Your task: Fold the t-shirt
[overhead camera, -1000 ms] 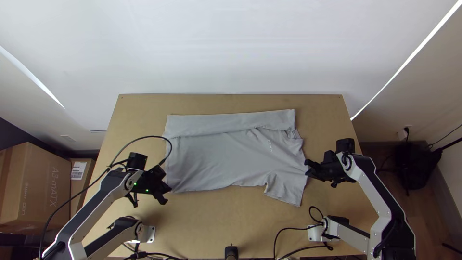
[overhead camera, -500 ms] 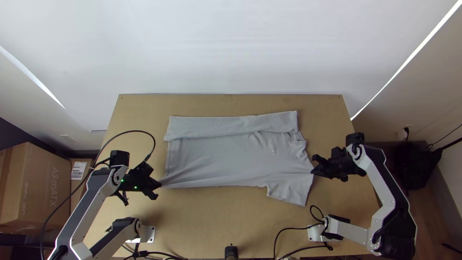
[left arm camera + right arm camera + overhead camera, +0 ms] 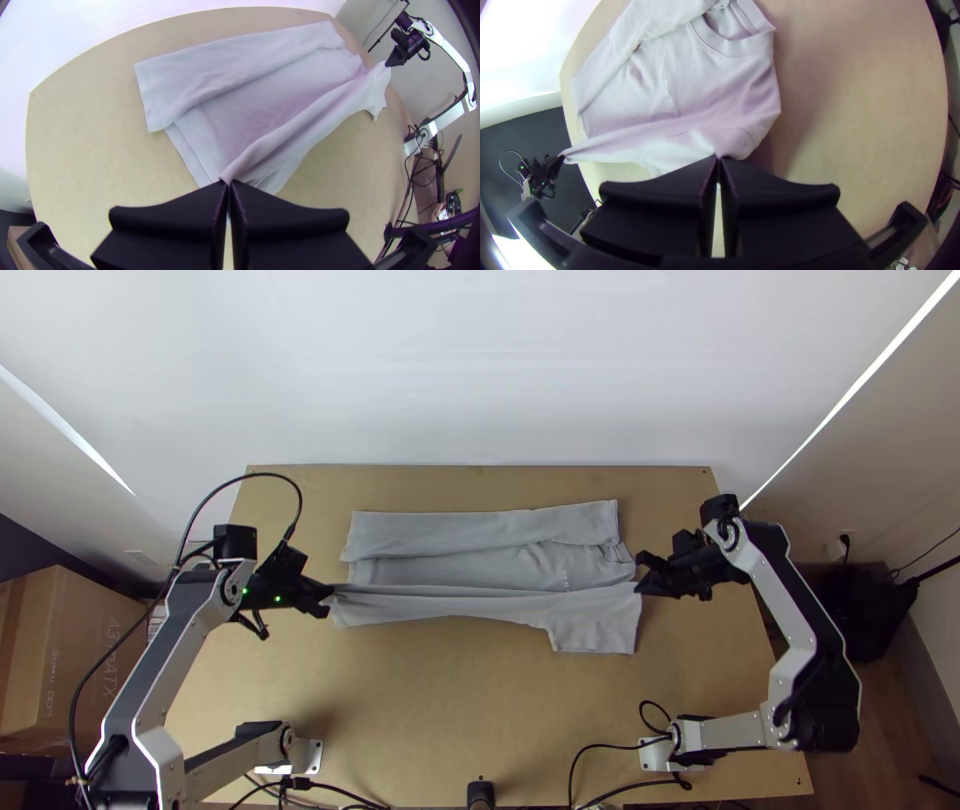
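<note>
Fingers closed, the left gripper (image 3: pixel 328 600) and right gripper (image 3: pixel 640 576) pinch opposite ends of the soft grey t-shirt (image 3: pixel 450 605) in the top view, its far side folded in a strip; black cables (image 3: pixel 610 745) loop over the wooden surface (image 3: pixel 440 710). Left wrist view: hem gripped, cloth taut. Right wrist view: shoulder cloth gripped near the rounded collar (image 3: pixel 732 47).

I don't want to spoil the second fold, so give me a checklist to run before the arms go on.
1. Left gripper shut on the t-shirt at its hem end: ok.
2. Right gripper shut on the shirt at its shoulder end: ok.
3. Near side stretched between both grippers: ok.
4. Far-side fold lying along the body: ok.
5. Near sleeve tucked in: not ok, it sticks out toward the arms' bases.
6. Cloth under the stretched part smooth: cannot tell, it is covered.
</note>
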`<act>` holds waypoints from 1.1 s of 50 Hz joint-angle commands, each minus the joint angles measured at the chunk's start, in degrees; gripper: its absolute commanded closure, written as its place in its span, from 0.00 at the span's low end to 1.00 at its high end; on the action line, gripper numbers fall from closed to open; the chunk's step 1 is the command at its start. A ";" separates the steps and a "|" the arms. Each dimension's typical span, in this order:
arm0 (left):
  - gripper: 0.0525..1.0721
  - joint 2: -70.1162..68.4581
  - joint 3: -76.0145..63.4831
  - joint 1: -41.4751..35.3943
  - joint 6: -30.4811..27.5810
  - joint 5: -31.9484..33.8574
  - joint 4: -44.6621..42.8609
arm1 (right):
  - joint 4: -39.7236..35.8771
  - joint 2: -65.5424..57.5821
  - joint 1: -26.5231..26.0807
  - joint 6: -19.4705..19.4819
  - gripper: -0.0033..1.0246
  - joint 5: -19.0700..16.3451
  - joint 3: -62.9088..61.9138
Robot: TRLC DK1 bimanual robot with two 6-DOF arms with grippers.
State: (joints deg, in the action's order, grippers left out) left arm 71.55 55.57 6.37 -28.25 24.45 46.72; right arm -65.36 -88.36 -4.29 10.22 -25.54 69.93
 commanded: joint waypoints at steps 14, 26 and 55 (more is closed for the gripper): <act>0.98 15.73 15.97 -1.80 4.96 0.34 -1.98 | 0.06 -20.45 1.57 3.23 0.97 -0.30 23.85; 0.98 24.25 23.35 -3.21 7.60 0.34 -4.18 | 1.99 -30.21 2.10 4.37 0.97 -0.30 38.17; 0.40 42.97 40.32 -5.05 13.48 -2.30 -11.83 | 5.69 -41.63 3.15 8.24 0.50 0.93 49.42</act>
State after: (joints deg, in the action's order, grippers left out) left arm 112.05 92.55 1.89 -15.97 22.26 33.58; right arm -61.30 -129.84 -1.17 16.38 -25.15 119.20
